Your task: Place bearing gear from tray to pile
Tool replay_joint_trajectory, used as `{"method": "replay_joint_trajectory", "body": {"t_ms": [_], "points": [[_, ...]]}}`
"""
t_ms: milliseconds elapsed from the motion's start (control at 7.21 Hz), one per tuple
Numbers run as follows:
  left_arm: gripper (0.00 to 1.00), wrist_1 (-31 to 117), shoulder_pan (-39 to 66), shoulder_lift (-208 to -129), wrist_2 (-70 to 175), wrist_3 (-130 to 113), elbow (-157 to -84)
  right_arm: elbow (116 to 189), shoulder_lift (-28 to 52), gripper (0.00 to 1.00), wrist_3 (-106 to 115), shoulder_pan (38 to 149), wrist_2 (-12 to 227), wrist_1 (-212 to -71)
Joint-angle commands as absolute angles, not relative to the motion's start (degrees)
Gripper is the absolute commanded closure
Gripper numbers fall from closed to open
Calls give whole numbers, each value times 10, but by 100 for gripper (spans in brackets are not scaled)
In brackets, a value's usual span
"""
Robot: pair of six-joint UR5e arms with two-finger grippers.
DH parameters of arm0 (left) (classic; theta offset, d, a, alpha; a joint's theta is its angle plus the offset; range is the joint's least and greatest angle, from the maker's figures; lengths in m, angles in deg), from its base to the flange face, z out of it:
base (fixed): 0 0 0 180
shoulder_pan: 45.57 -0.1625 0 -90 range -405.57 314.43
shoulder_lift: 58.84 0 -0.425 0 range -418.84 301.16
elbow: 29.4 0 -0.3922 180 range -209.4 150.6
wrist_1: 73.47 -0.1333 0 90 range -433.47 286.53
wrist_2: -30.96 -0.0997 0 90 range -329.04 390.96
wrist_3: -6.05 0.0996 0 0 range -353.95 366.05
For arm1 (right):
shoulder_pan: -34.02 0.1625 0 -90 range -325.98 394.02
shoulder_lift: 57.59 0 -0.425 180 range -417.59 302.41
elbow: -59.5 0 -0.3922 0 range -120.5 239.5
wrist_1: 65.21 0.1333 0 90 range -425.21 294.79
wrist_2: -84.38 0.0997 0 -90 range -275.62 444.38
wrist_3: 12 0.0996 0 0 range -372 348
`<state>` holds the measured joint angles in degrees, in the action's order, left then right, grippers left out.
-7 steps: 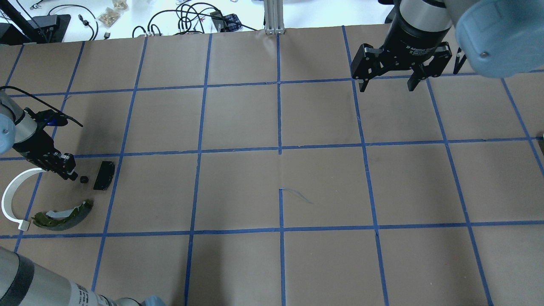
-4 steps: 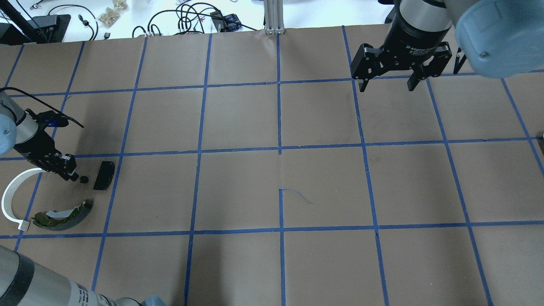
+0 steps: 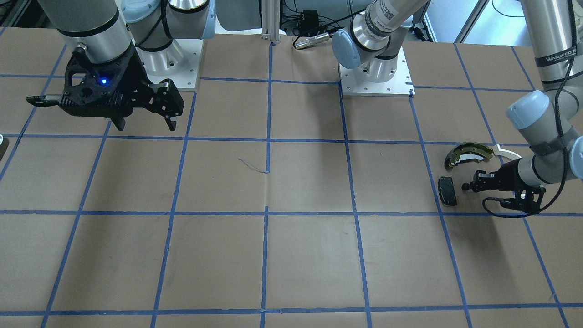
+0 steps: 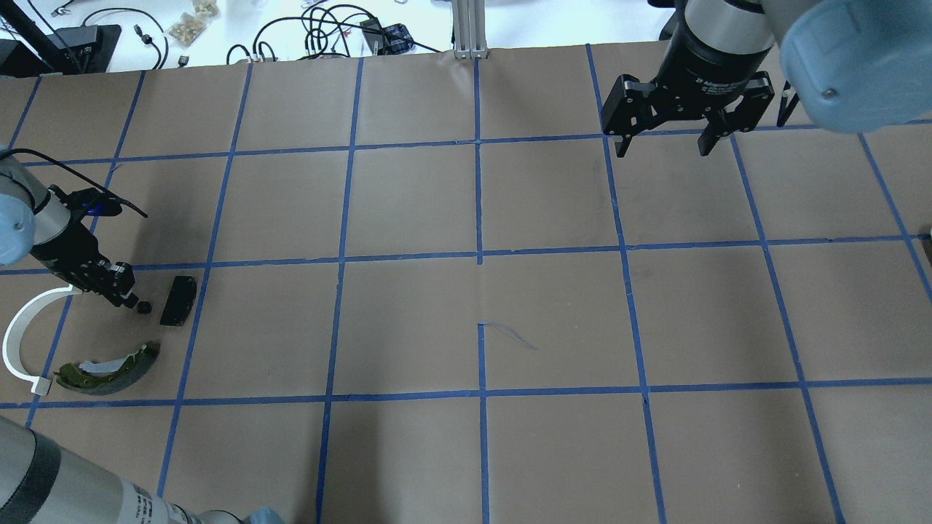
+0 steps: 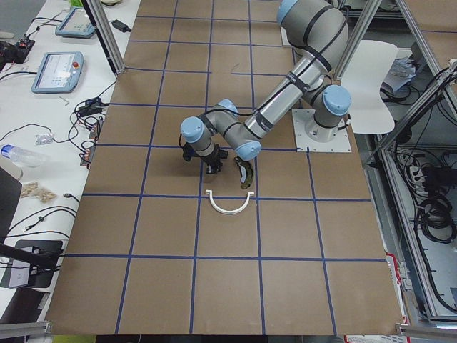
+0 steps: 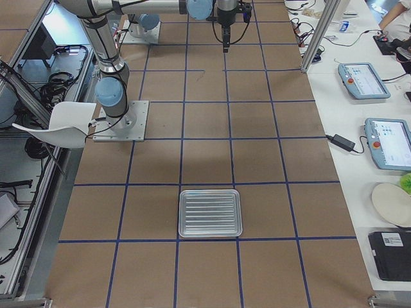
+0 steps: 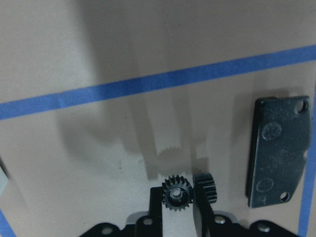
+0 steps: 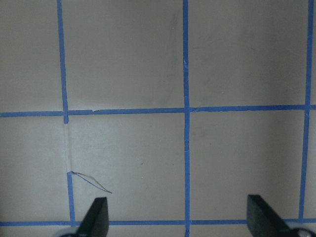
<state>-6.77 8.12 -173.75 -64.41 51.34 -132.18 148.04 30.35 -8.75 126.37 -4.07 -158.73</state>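
The left end effector (image 4: pixel 128 298) is low over the tabletop (image 4: pixel 408 320), just left of the black rectangular pad (image 4: pixel 178 300) in the overhead view. Its two fingers are clamped on the bearing gear (image 7: pixel 177 193). In the left wrist view the small black toothed wheel sits between the fingertips, touched on both sides. Its toothed shadow falls on the paper a little ahead of it.

A second gear (image 7: pixel 206 186) lies between the gripped gear and the pad. It is right against the outer face of the finger on the pad's side and partly hidden by it, and it stays apart from the pad itself.

The olive-gold brake shoe (image 4: pixel 109 364) lies near the pad on the robot's side. The white plastic arc (image 4: pixel 14 331) curves farther out from the pad, beyond the left end effector. A blue tape line (image 7: pixel 148 84) crosses the paper just past the pad's far end.

The right end effector (image 4: pixel 661 151) hangs well apart from the pad, far across the tabletop. Its fingers are spread wide with nothing between them.

The tray (image 6: pixel 210 213) shows whole only in the exterior right view, which does not show the pad.
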Motion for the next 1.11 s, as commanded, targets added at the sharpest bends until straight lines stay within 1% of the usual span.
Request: {"method": "replay_joint_trajectory", "body": {"t_ms": [0,416,554,693,970], "points": [[20,-68,81,-1732,-642,512,-1322,1480,304,0,-87,1264,-40,-1587],[17,-62,90,-1720,-623,491,-1303,1480,304,0,-87,1263,-41,-1587],[8,-34,114,-1705,-610,432,-1273,1481,303,0,-88,1263,-42,-1586],[0,38,151,-1687,-606,397,-1227,1481,303,0,-89,1263,-41,-1586],[0,197,199,-1648,-604,281,-1129,1480,304,0,-89,1263,-41,-1587]]}}
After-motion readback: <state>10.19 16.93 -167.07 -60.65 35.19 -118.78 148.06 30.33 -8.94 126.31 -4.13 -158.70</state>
